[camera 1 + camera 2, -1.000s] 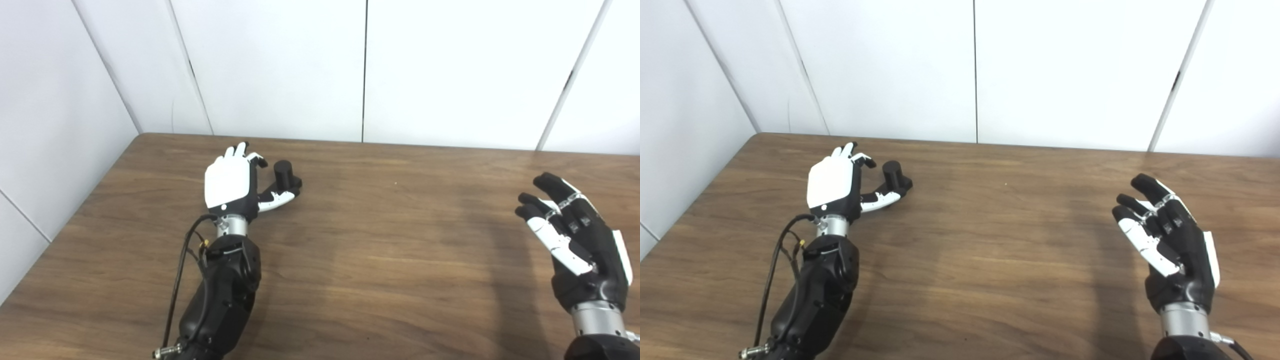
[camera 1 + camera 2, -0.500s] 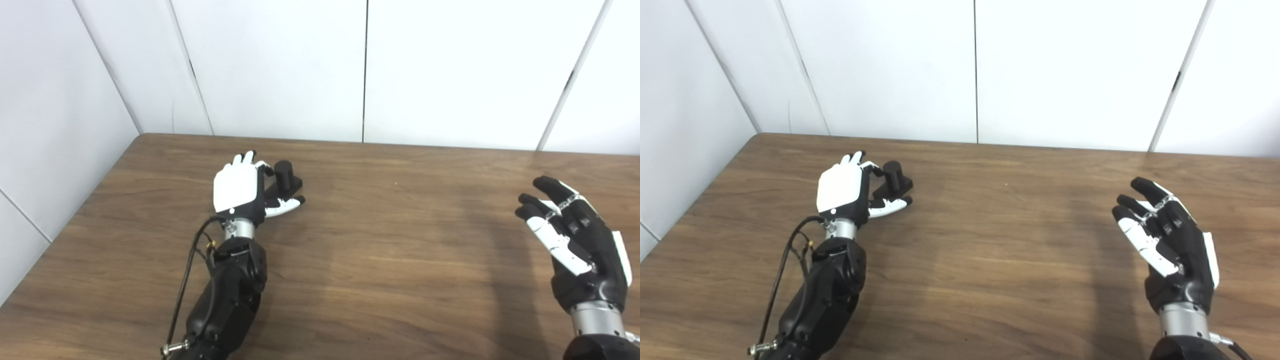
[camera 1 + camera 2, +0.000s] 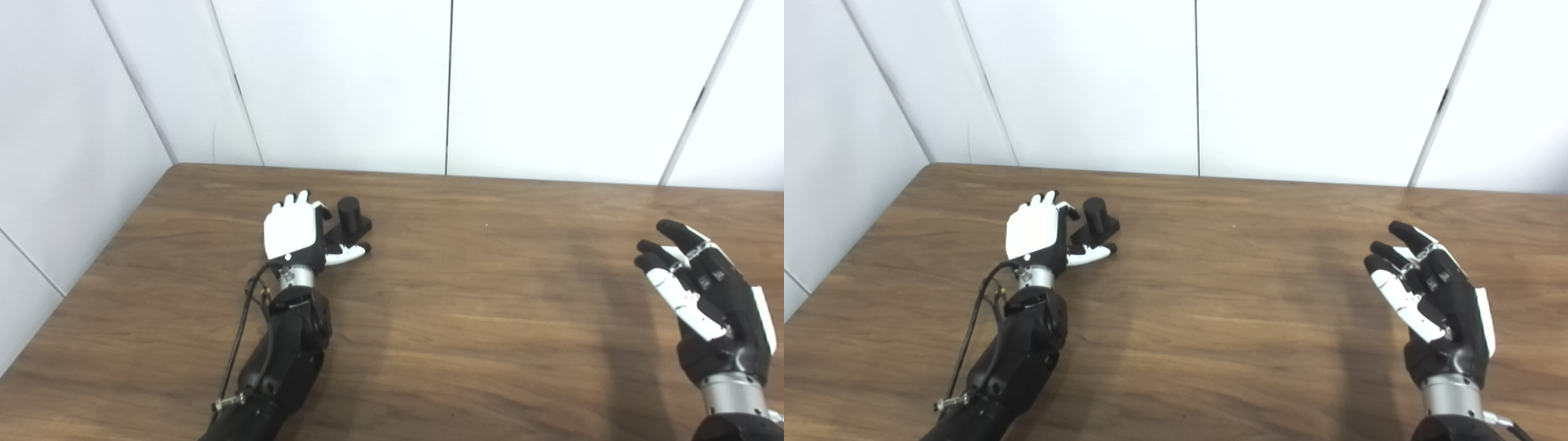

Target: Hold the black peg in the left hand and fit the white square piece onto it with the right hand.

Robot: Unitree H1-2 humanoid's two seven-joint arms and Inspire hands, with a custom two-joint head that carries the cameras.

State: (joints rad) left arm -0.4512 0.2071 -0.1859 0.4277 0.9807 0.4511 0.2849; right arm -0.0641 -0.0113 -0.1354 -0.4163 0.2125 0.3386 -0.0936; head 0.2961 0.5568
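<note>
**Left hand reaches black peg at table's far left**

Left eye view: the left hand, fingers spread, touches the black peg, an upright matte cylinder on a square base; closing around the base should keep it upright.

Right eye view: the right hand hovers released over the wood-grain table. No white square piece shows.

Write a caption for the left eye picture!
Left hand reaches the black peg; right hand waits open.

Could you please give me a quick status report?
Left hand open beside black peg, no grip yet. Right hand open, empty. White piece not visible.
</note>
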